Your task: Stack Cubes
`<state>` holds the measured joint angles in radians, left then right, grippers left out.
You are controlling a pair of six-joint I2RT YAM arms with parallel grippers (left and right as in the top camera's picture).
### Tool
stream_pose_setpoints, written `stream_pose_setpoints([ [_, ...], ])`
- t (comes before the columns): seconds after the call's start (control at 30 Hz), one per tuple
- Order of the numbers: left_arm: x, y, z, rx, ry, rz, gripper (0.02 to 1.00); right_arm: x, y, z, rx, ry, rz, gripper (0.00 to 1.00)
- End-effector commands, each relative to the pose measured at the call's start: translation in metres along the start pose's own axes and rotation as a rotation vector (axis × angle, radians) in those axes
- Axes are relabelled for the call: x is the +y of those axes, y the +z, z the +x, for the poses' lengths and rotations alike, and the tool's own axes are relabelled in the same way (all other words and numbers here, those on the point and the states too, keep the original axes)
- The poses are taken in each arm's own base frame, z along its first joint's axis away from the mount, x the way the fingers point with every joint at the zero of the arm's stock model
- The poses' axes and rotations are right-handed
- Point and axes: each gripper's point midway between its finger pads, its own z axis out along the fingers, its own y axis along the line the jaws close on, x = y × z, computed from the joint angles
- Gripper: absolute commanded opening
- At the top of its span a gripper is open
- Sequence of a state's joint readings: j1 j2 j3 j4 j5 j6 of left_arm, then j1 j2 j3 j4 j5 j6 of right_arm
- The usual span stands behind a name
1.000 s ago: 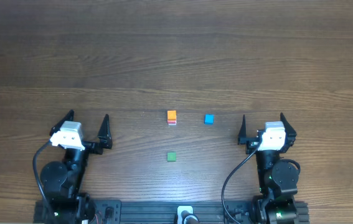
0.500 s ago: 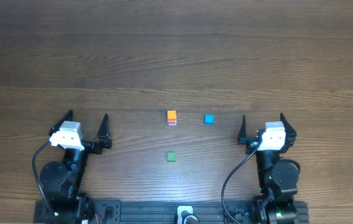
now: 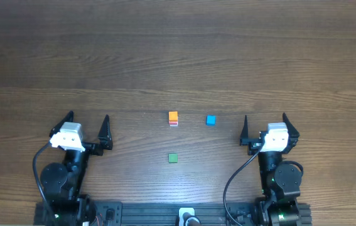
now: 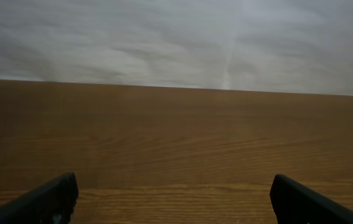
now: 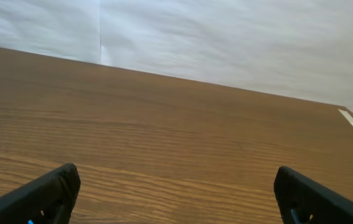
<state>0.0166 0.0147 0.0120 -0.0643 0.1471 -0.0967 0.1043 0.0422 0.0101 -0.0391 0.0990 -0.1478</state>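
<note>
Table (image 3: 178, 50): brown wood, wide across the upper frame.
Left gripper (image 3: 88, 117): lower left, jaws wide apart, holding nothing.
Orange cube (image 3: 173, 115): centre, on top of red cube (image 3: 173, 124).
Green cube (image 3: 172, 158): below centre, well apart from both grippers.
Blue cube (image 3: 210, 120): right of centre.
Right gripper (image 3: 264, 117): lower right, jaws wide apart, holding nothing.

Table (image 3: 178, 50) brown wood grain, smooth, low sheen; orange cube (image 3: 173, 115), blue cube (image 3: 211, 120), green cube (image 3: 172, 158) smooth matt, plastic-looking; left gripper (image 3: 88, 116) and right gripper (image 3: 265, 117) matt black plastic; backdrop (image 4: 176, 37) creased white cloth.
</note>
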Motion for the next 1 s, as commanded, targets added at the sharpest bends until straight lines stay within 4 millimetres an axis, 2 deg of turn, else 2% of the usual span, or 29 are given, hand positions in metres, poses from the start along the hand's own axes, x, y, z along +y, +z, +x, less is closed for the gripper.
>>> stream_pose_setpoints([
  [0.03, -0.001, 0.0, 0.0, -0.006, 0.015, 0.007, 0.998, 0.002, 0.0, 0.0, -0.006, 0.11, -0.016, 0.991],
  [0.27, -0.001, 0.0, 0.0, -0.006, 0.015, 0.007, 0.998, 0.001, 0.0, -0.011, -0.029, 0.134, -0.016, 0.993],
  [0.4, -0.001, 0.0, 0.0, -0.006, 0.015, 0.007, 0.996, 0.002, 0.002, -0.027, 0.013, 0.173, -0.036, 0.993],
  [0.6, -0.001, 0.0, 0.0, -0.006, 0.015, 0.007, 0.998, 0.003, 0.017, -0.06, 0.231, 0.227, -0.064, 0.993],
  [0.73, -0.001, 0.0, 0.0, -0.006, 0.015, 0.007, 0.998, 0.006, 0.029, -0.072, 0.435, 0.286, -0.073, 0.991],
  [0.87, -0.001, 0.0, 0.0, -0.006, 0.015, 0.007, 0.998, 0.023, 0.034, -0.078, 0.629, 0.293, -0.108, 0.991],
  [1.0, -0.001, 0.0, 0.0, -0.006, 0.015, 0.007, 0.998, 0.059, 0.033, -0.082, 0.785, 0.25, -0.198, 0.991],
])
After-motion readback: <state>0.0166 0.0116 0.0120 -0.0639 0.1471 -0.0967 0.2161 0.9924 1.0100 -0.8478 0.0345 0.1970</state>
